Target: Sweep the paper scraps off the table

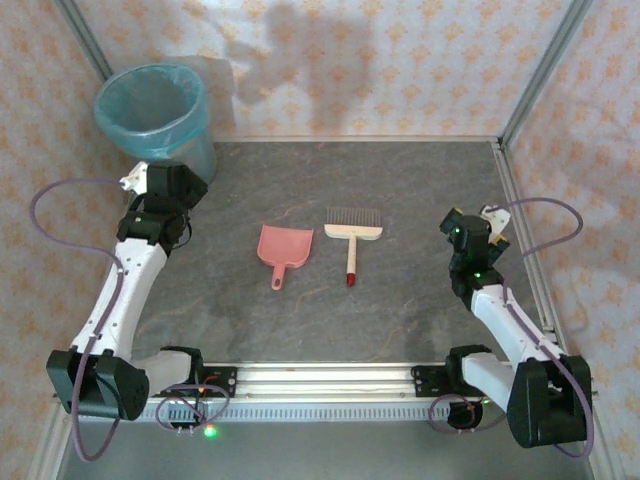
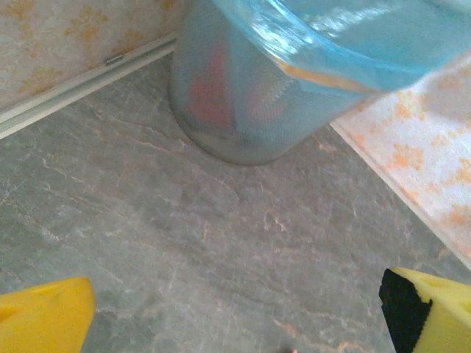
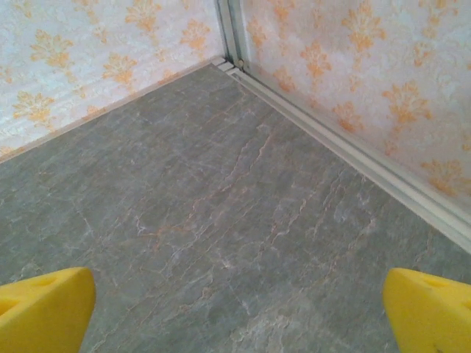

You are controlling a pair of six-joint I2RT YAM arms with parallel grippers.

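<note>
The paper scraps [image 2: 210, 92] seem to be the reddish blurs behind the mesh wall of the bin [image 1: 150, 105] in the far left corner of the table [image 1: 400, 310], so the sweeping looks finished. The dustpan [image 1: 283, 247] and brush [image 1: 352, 235] lie side by side mid-table, handles toward the near edge for easy reach. The left gripper [image 2: 235, 320] hangs by the bin and the right gripper [image 3: 235, 312] near the right edge, both with jaws wide, holding nothing.
</note>
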